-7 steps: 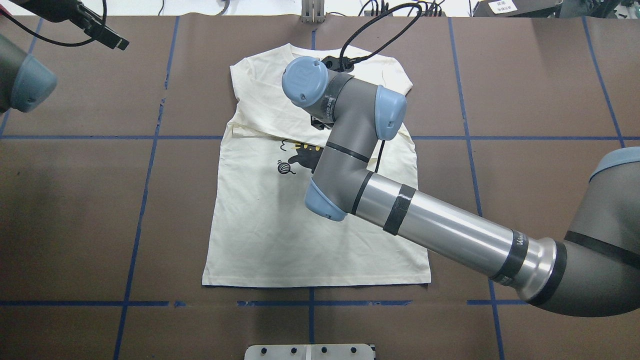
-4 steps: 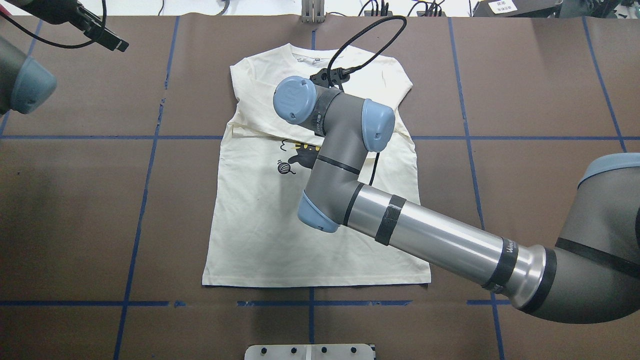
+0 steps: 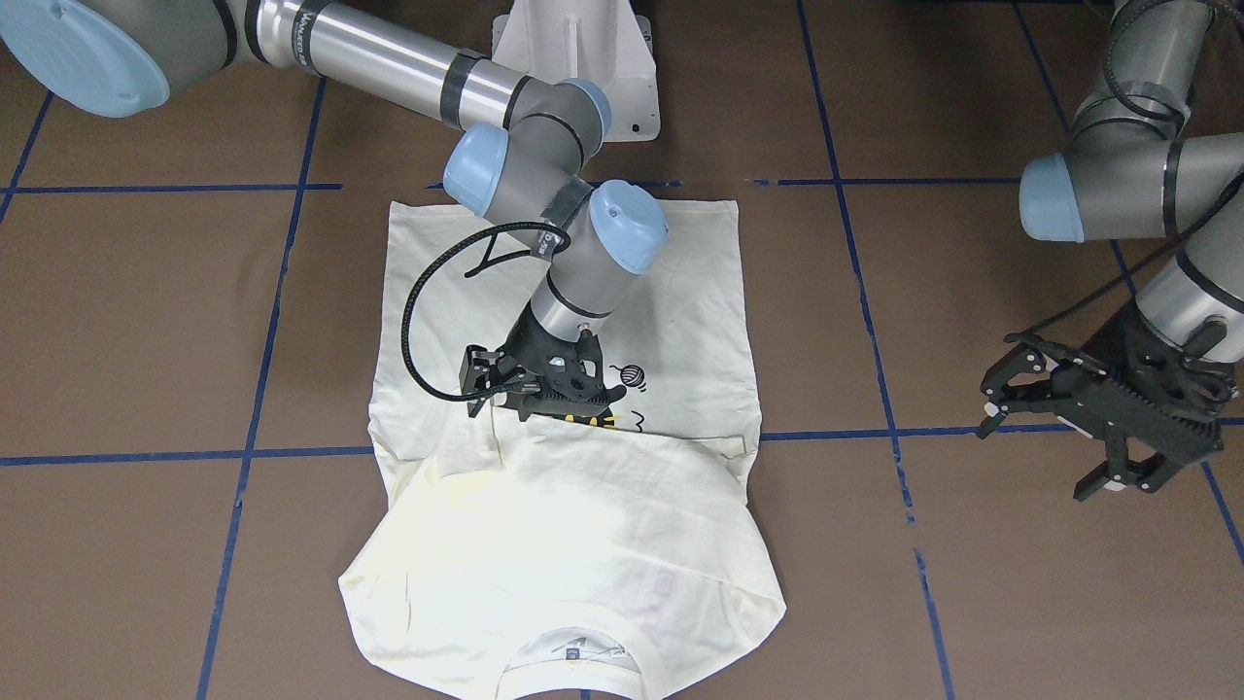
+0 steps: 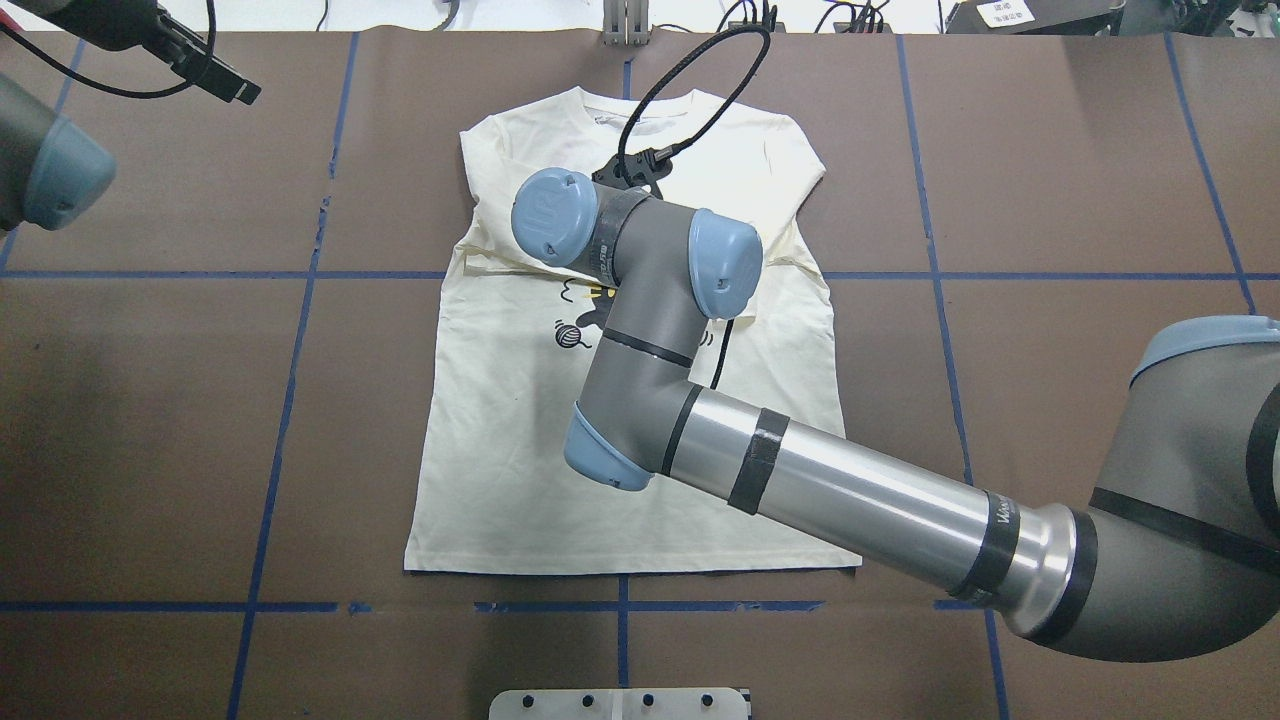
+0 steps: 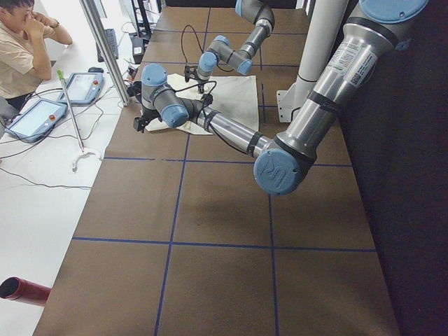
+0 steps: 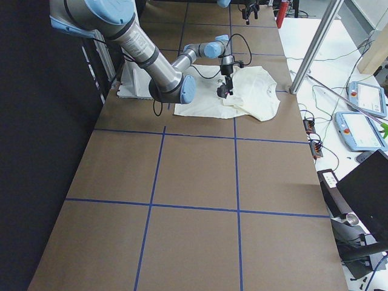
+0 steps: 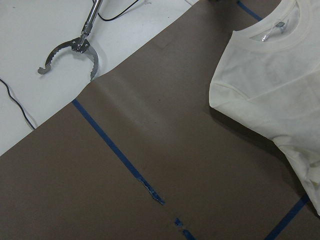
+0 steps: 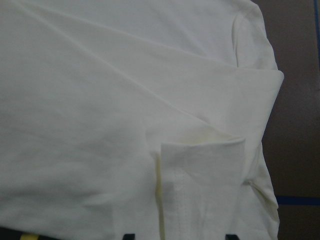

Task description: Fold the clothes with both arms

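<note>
I see the T-shirt [image 4: 520, 450] lying flat mid-table [image 4: 150, 400], collar toward the far edge, sleeves folded across the chest. My right gripper [image 3: 549, 401] sits low over the print, jaws apart, possibly touching cloth. The left gripper [image 3: 1038, 442] hangs spread wide, empty, near the far left corner.

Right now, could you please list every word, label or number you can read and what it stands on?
"UR": blue joint cap on the right arm.
Lettering on its forearm band: begins "W", rest blurred.
T-shirt neck label: too small.
The white tag beyond the table: too small.
</note>
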You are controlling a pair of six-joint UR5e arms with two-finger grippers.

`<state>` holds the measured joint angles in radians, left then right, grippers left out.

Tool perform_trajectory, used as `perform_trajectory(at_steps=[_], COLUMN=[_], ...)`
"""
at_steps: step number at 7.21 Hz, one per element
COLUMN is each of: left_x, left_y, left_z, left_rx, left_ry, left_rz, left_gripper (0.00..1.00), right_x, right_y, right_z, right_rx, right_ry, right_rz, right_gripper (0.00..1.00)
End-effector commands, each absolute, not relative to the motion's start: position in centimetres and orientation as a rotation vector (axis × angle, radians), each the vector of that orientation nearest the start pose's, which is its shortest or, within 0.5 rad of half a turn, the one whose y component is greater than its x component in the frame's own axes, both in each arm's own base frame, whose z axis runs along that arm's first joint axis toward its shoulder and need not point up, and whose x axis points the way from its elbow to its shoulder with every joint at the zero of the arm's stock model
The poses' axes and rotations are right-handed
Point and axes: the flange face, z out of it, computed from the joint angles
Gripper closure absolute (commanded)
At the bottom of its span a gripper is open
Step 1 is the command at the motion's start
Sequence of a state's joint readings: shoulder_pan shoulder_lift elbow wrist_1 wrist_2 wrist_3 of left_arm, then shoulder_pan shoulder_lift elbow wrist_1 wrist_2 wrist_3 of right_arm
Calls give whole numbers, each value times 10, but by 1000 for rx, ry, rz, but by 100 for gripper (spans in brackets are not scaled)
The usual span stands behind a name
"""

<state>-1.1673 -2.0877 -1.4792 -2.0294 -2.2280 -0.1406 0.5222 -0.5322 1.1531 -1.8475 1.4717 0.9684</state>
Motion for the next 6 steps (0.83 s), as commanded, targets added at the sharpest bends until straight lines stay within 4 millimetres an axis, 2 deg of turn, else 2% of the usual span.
perform_trajectory(at_steps=[1, 2, 6], left_x=[208, 208, 208], left_y=[-664, -664, -664], left_z=[344, 344, 344], left_rx=[661, 661, 661], left_ry=[840, 841, 841], left_rz=[507, 507, 507], left_gripper=[0, 0, 0], right_x=[-637, -639, -632], right_y=[-518, -516, -508], right_z=[222, 223, 249], right_rx=[272, 290, 309], right_ry=[-206, -189, -144], right_rz=[-178, -215, -298], right_gripper=[35, 37, 39])
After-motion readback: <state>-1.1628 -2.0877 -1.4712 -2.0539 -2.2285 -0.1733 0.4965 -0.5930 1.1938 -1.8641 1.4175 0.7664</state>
